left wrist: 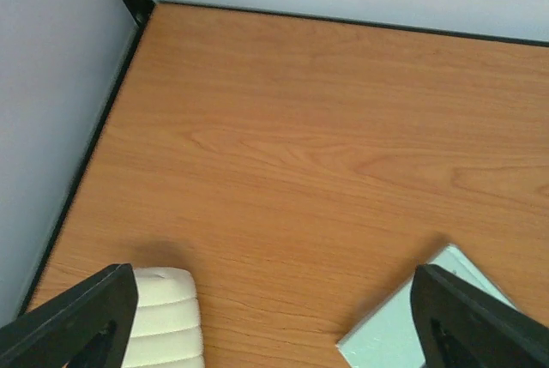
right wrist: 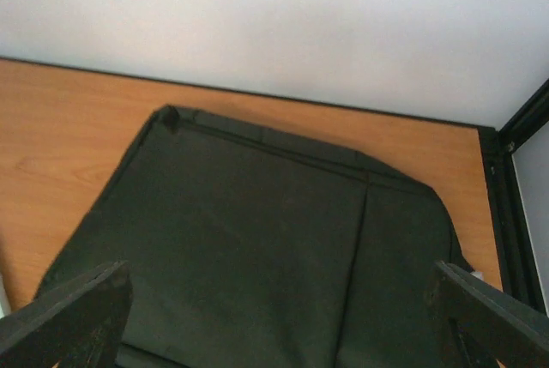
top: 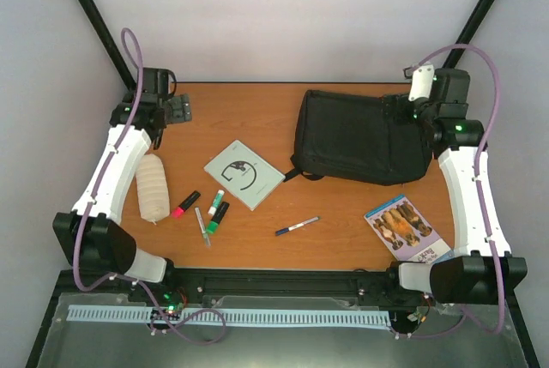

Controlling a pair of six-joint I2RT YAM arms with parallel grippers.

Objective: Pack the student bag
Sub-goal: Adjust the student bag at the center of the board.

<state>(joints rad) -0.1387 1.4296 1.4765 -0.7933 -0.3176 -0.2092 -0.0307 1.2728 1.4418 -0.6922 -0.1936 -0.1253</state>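
Student bag, a large black soft fabric backpack, lies flat at the far right of the orange-brown wooden table, w/ one strap trailing toward the middle. The right gripper hangs over its right end, jaws spread wide, nothing in them. The left gripper sits at the far-left corner, also spread and empty, well apart from the bag.

Step in hand is prob. getting the bag open. A zip line runs along its far edge, w/ what looks like the pull at one corner; can't tell if it's fully zipped. Pinch that tab squarely. The fabric is soft and will bunch, so pin the bag w/ the other arm.

Waiting items:
- cream ribbed soft pouch
- pale green square booklet
- pink highlighter, green highlighter, blue pen
- glossy picture leaflet

The leaflet is close by the right arm's lower link, so a low sweep could drag it. The strap ends at the booklet's corner; touching or not, can't tell.
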